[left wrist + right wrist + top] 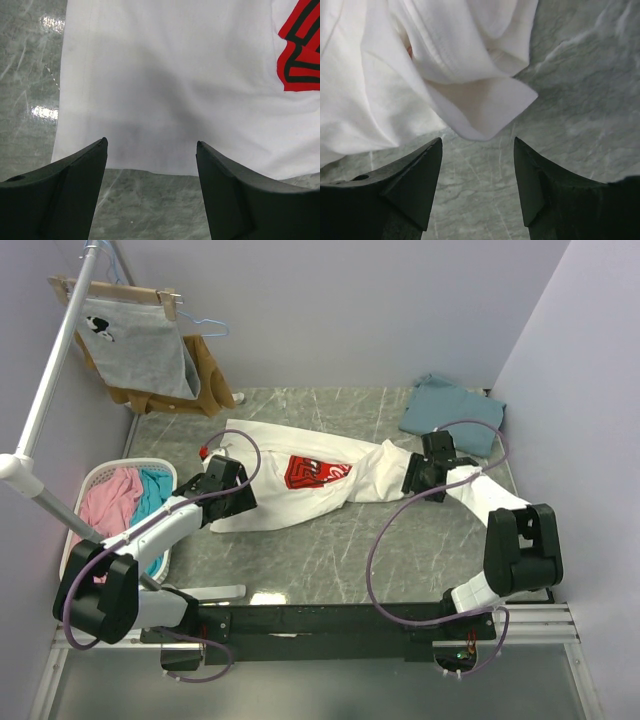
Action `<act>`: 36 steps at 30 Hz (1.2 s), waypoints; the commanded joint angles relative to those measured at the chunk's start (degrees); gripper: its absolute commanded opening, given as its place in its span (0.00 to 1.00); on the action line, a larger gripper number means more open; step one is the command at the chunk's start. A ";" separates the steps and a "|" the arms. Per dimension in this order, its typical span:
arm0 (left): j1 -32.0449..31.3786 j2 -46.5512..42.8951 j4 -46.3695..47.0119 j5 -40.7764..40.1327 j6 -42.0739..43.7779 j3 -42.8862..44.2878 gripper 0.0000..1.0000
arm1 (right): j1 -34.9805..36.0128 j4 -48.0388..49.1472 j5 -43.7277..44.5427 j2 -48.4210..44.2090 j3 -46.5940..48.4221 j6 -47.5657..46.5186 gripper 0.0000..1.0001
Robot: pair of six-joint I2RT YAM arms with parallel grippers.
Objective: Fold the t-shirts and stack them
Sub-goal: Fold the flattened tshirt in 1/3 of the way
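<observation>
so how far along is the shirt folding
Early. The teal t-shirt lies flat at the far right corner, roughly folded. The white t-shirt lies spread on the table, unfolded, its right end bunched. The left claw and right claw are open at its ends, holding nothing. Folding and stacking remain.

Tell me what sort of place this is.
Probably a lab mock-up of a laundry corner: a marble-look table walled by plain panels, a clothes rail with hung garments, and a laundry basket of clothes.
</observation>
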 commanded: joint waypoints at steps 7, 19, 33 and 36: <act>-0.22 0.90 1.56 0.32 0.88 -0.10 0.77 | 0.14 1.21 7.15 0.53 6.62 -6.29 0.67; -0.22 1.87 1.92 0.49 1.06 -0.27 0.76 | 0.23 5.70 -2.26 6.33 5.82 -9.54 0.43; -0.30 1.70 1.65 0.84 1.24 0.34 0.76 | 1.37 0.78 -6.53 -10.43 3.36 -1.81 0.00; -0.30 1.61 1.65 1.28 1.32 0.43 0.76 | 1.28 -1.59 -11.55 -13.08 3.18 2.14 0.00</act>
